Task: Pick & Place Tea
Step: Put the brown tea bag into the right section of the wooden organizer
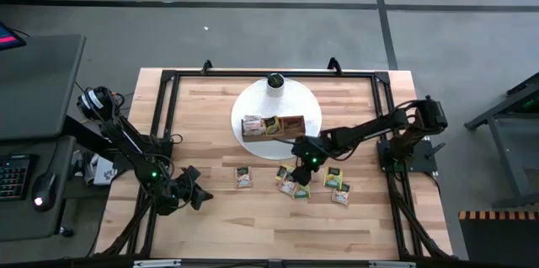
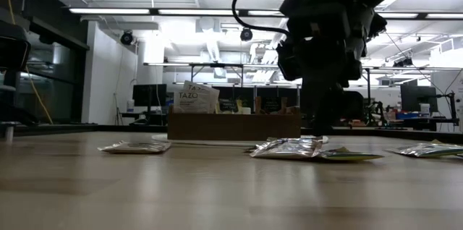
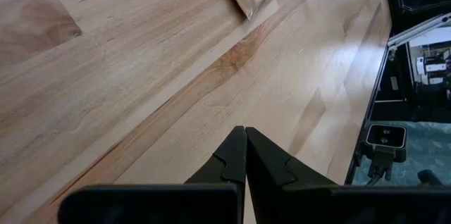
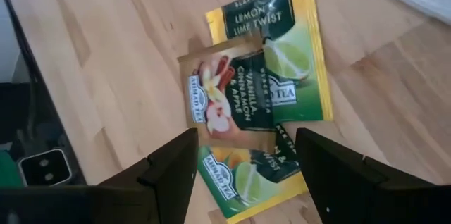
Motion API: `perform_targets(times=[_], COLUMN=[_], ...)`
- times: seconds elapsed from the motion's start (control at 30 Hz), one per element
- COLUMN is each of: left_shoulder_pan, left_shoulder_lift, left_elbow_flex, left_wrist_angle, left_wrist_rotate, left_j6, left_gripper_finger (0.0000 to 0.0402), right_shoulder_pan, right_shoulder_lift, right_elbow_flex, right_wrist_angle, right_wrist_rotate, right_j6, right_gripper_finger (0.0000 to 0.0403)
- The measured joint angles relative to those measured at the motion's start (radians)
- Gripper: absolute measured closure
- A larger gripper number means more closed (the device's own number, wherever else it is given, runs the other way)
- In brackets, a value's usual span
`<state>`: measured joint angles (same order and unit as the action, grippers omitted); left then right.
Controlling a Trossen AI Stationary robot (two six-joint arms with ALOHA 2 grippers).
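While the left end effector (image 3: 245, 155) waits shut, the right end effector (image 4: 243, 164) hovers wide above stacked tea sachets (image 4: 236, 97); next, descend and pinch one.

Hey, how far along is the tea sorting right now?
Partly done. Several sachets already stand in the wooden tray on the white plate. In hand: the right claw, open, hovers over an overlapping pile of three sachets, the vanilla cinnamon apple one on top; nothing gripped. Left: that pile plus loose sachets on the table. The left claw waits shut.
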<state>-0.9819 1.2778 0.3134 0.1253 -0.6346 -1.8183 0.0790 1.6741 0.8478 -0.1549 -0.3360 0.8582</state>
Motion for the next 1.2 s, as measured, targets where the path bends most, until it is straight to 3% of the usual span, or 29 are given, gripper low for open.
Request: perform_targets(times=[0.53,1.2], left_shoulder_pan=[0.000,0.000], left_shoulder_lift=[0.000,0.000], left_elbow_flex=[0.000,0.000], left_wrist_angle=[0.000,0.001], left_wrist_rotate=[0.000,0.000], left_j6=[0.000,0.008], left_gripper_finger=[0.0401,0.0401], right_shoulder_pan=[0.048,0.080], right_shoulder_lift=[0.000,0.075], right_elbow_flex=[0.000,0.002], right_wrist_angle=[-0.023,0.085], right_wrist_rotate=[0.136,0.122], right_j6=[0.043,0.107], right_gripper_finger=[0.0169,0.0169])
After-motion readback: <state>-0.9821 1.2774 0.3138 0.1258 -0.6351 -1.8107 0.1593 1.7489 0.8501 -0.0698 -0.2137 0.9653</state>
